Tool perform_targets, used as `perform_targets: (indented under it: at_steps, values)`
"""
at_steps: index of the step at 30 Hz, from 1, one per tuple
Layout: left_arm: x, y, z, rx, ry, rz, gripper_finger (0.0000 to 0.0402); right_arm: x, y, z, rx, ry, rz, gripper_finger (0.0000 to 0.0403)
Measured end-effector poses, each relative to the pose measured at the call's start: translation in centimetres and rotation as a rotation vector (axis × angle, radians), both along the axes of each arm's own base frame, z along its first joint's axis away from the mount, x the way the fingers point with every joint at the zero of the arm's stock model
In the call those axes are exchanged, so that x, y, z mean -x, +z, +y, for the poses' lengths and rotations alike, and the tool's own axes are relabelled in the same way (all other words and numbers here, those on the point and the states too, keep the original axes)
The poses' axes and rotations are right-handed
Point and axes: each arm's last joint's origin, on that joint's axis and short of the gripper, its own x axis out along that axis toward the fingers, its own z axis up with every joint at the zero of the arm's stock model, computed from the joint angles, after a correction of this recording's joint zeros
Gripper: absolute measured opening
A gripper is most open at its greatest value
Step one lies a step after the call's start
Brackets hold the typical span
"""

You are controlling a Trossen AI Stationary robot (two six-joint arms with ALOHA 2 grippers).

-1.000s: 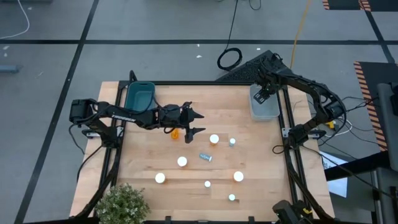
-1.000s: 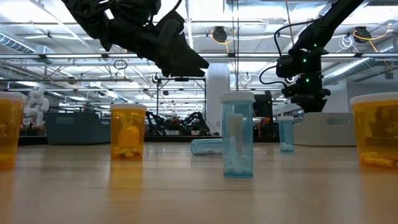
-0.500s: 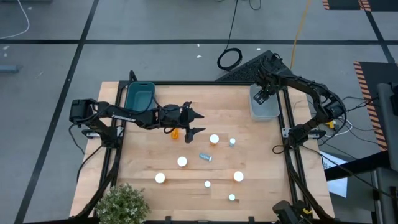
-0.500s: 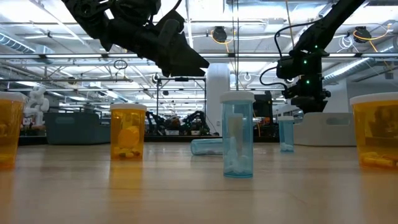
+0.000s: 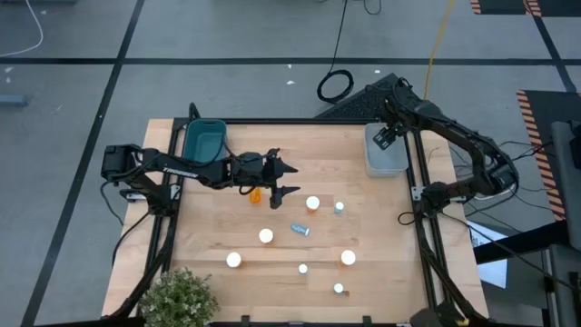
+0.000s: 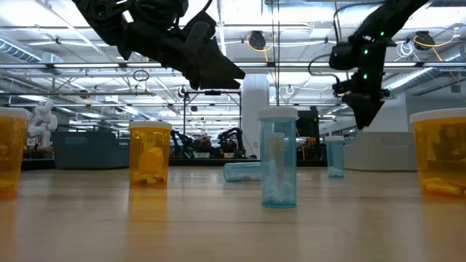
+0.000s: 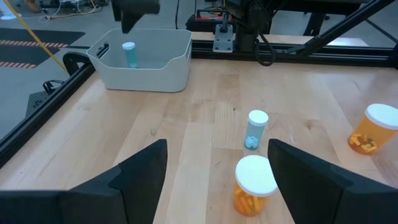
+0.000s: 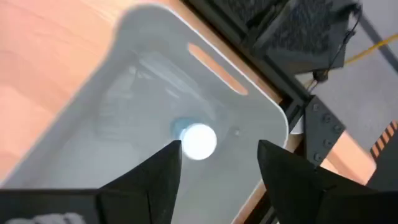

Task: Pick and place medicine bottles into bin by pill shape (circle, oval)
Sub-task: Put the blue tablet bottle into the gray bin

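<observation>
Below my left end effector (image 7: 214, 180), fingers spread wide and empty, lies an orange bottle (image 7: 253, 185) on the bench (image 5: 363, 227), light, rigid and slick I judge, best pinched across its body; my right end effector (image 8: 217, 171), open and empty, hovers over the grey bin (image 8: 249, 106) holding one blue bottle (image 8: 198, 140).

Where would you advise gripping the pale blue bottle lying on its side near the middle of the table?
Probably across the body of the lying pale blue bottle, coming straight down from above with the fingers on either side of its long axis. It lies flat on the table, so its cap faces sideways and offers no top grip, and the space around it looks open.
</observation>
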Motion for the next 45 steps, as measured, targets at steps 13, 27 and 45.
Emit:
perform_targets:
  at_steps: [13,27,45]
  values:
    - [0.0,-0.1,0.0,-0.002,-0.001,0.011,0.0278,-2.6,4.9,8.5,0.052,0.209,-0.278,0.0204]
    - [0.1,-0.2,0.0,0.0,-0.001,0.025,0.0278,-6.9,5.0,16.4,-0.048,0.497,-0.378,0.0203]
    - [0.1,-0.3,0.0,0.003,0.001,0.036,0.0278,-11.3,1.1,22.0,-0.138,0.604,-0.27,0.0224]
